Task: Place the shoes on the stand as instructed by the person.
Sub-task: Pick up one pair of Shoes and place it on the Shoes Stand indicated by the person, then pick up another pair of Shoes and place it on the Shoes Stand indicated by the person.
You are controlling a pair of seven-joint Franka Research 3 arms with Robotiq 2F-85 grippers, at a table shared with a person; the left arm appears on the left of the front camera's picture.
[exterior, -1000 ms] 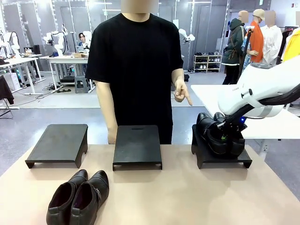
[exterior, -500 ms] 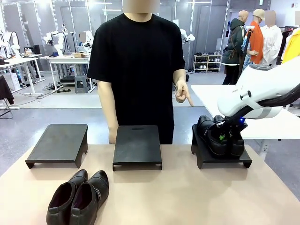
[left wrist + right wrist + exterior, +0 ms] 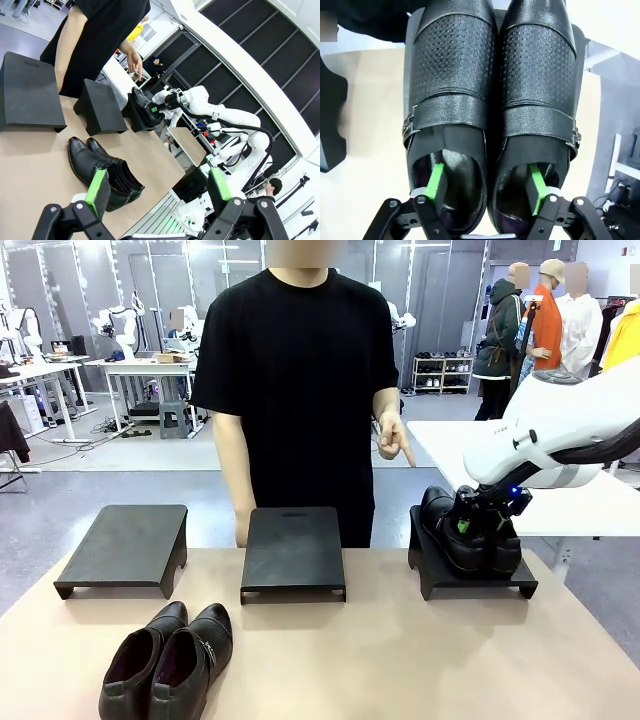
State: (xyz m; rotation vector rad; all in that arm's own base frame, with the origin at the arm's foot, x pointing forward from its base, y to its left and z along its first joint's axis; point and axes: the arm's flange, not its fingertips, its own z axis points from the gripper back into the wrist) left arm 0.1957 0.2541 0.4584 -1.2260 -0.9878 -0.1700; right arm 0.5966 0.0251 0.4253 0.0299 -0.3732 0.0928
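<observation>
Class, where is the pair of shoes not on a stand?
Front view: the pair lies near-left on the table, in front of the left stand and middle stand.

One shoe pair (image 3: 455, 535) on right stand (image 3: 475, 585); other pair (image 3: 168, 660) on table (image 3: 400, 660) before left stand (image 3: 125, 540); person (image 3: 295, 390) behind middle stand (image 3: 293, 550)

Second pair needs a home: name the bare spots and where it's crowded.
Bare: the left stand and middle stand, plus the table right of the front pair. Crowded: the right stand, holding the other pair with the right gripper open, its fingers inside them.
</observation>
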